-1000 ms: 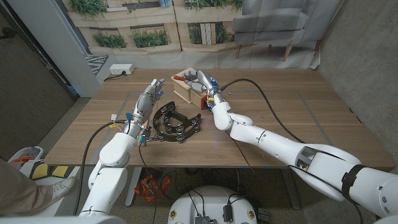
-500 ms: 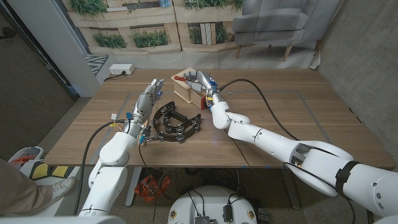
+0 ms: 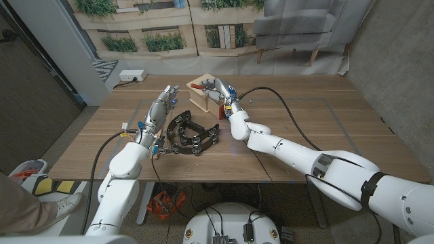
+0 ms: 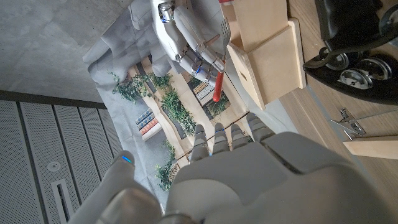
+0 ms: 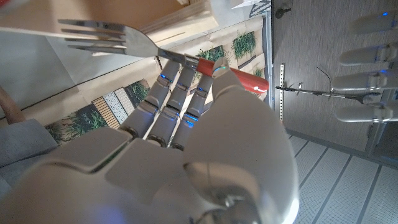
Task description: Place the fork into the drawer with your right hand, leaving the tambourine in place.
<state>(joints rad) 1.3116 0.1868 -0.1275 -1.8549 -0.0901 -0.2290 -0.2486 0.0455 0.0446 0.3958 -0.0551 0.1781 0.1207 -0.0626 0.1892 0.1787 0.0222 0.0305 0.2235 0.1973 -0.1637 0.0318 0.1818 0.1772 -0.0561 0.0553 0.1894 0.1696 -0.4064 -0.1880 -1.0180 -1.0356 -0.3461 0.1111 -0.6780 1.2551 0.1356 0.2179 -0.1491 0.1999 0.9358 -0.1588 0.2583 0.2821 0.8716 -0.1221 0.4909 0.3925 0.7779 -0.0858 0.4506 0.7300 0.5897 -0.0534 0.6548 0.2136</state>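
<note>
A fork with a red handle [image 3: 197,85] is pinched in my right hand [image 3: 221,88] just above the small wooden drawer box [image 3: 204,100] at the table's far middle. In the right wrist view the fork's tines [image 5: 99,34] lie against the pale wood and the red handle [image 5: 244,78] passes under my fingers [image 5: 171,93]. The left wrist view shows the fork [image 4: 218,86] hanging beside the box [image 4: 267,46]. The black tambourine [image 3: 190,136] lies in front of the box. My left hand [image 3: 163,103] stands beside it, fingers straight, holding nothing.
A black cable [image 3: 298,112] loops over the table to the right of my right arm. Small wooden pieces [image 4: 372,147] and a metal clip [image 4: 347,119] lie by the tambourine. A white power strip [image 3: 133,76] sits on the table at the far left corner. A person's leg [image 3: 17,203] shows at the lower left.
My right arm's elbow has drawn in a little; the hand with the fork stays over the drawer box. The left hand and tambourine have not moved.
</note>
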